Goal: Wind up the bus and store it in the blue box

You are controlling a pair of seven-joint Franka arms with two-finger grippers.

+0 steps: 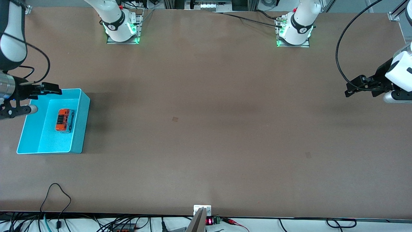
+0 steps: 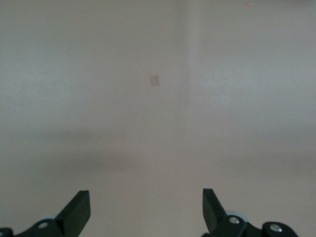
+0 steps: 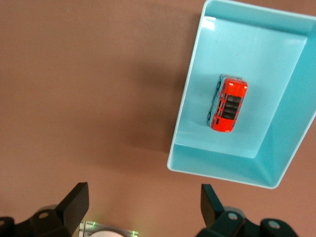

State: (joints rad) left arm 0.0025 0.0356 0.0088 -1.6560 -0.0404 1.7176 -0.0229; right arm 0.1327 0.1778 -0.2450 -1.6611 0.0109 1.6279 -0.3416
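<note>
The bus [image 1: 64, 120] lies inside the blue box [image 1: 80, 127] at the right arm's end; right gripper [image 1: 48, 90] hangs spread over the box's rim; left gripper [image 1: 355, 86] waits spread over bare table [image 1: 206, 129]

Glossy plastic blue box [image 1: 80, 129], shiny bus [image 1: 63, 120], matt brown table [image 1: 206, 129].

Surface: a brown table [image 1: 206, 135] is seen, matte and plain.
Box: a blue box [image 1: 82, 125] is set directly on the table, at the right arm's end.
Marks: two small darker patches [image 1: 175, 119] are noted on the table, possibly tape; what they are cannot be told.
Bases: both arm bases [image 1: 122, 35] are mounted along one table edge.
</note>
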